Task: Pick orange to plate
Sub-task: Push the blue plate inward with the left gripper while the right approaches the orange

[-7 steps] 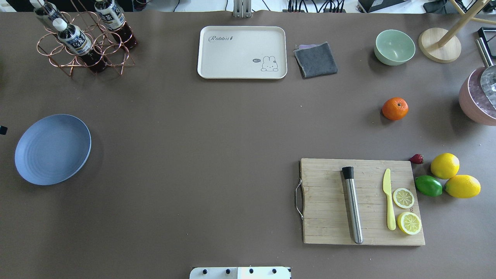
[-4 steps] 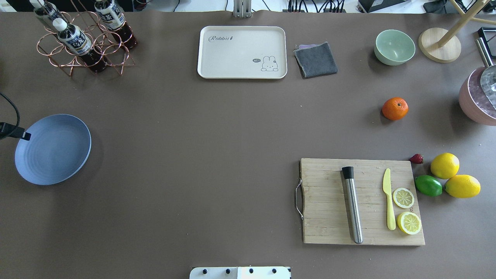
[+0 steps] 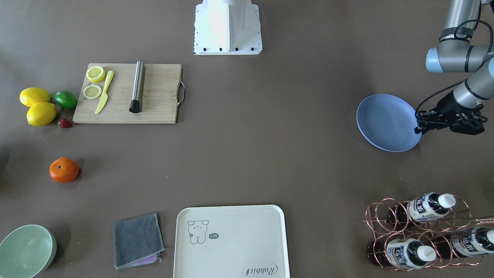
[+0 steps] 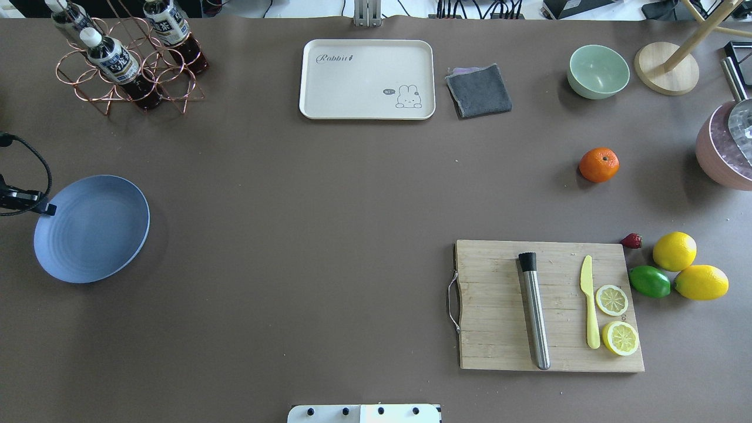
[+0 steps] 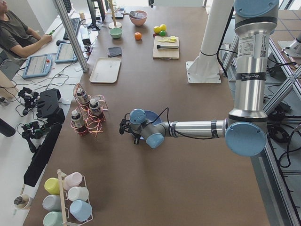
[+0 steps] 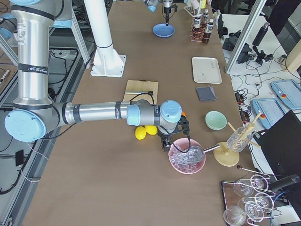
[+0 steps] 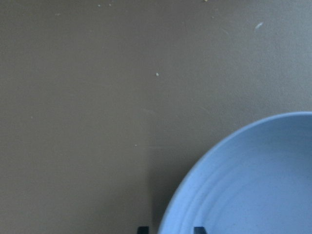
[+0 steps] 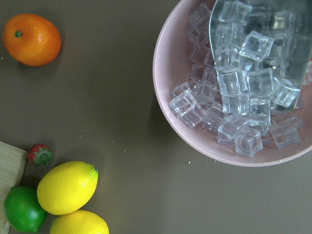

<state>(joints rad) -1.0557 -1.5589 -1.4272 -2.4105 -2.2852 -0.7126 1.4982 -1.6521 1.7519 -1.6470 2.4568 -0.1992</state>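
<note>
The orange [image 4: 599,164] lies alone on the brown table, right of centre and beyond the cutting board. It also shows at the upper left of the right wrist view [image 8: 31,39]. Far across the table, the blue-grey plate [image 4: 91,229] rests near the left edge with nothing on it. My left gripper [image 4: 47,208] is at the plate's left rim. In the left wrist view its fingertips [image 7: 142,229] straddle the rim of the plate [image 7: 253,185], closing on it. My right gripper [image 6: 167,141] hovers between the pink ice bowl and the lemons. It is open.
A pink bowl of ice cubes [image 4: 725,155] with a metal scoop stands at the right edge. Two lemons [image 4: 674,251], a lime [image 4: 649,281] and a strawberry lie beside the cutting board [image 4: 499,305]. At the back stand a cream tray [image 4: 367,79], grey cloth [image 4: 479,90], green bowl [image 4: 598,71] and bottle rack [image 4: 126,70].
My left gripper came in from the left edge onto the plate's rim, and the plate has slid a little to the right with it. The orange has not moved.
</note>
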